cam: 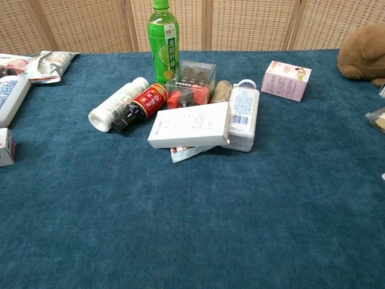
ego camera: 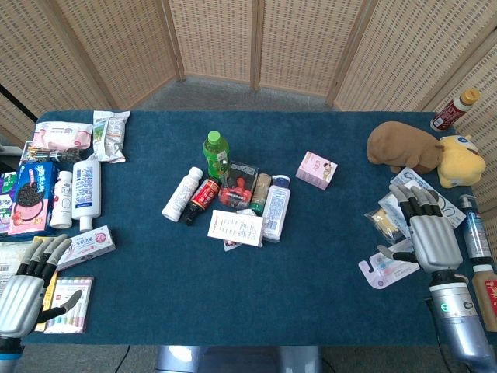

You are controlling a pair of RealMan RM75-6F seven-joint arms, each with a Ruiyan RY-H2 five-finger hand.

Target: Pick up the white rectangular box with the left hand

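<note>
The white rectangular box (ego camera: 236,228) (cam: 189,124) lies flat at the front of a cluster in the middle of the blue table, resting partly on a small packet and against a white bottle (ego camera: 276,207) (cam: 242,115). My left hand (ego camera: 31,280) is at the table's near left corner, far from the box, fingers apart and holding nothing. At the right edge my right hand (ego camera: 427,233) rests, fingers spread, empty, over flat packets. Neither hand appears in the chest view.
Behind the box are a green bottle (ego camera: 216,150), a red-labelled dark bottle (ego camera: 200,197), a white bottle (ego camera: 182,193) and a clear box of red items (ego camera: 238,184). A pink box (ego camera: 317,169) lies to the right. Snack packs and a long box (ego camera: 87,247) crowd the left; plush toys (ego camera: 408,146) are at the right.
</note>
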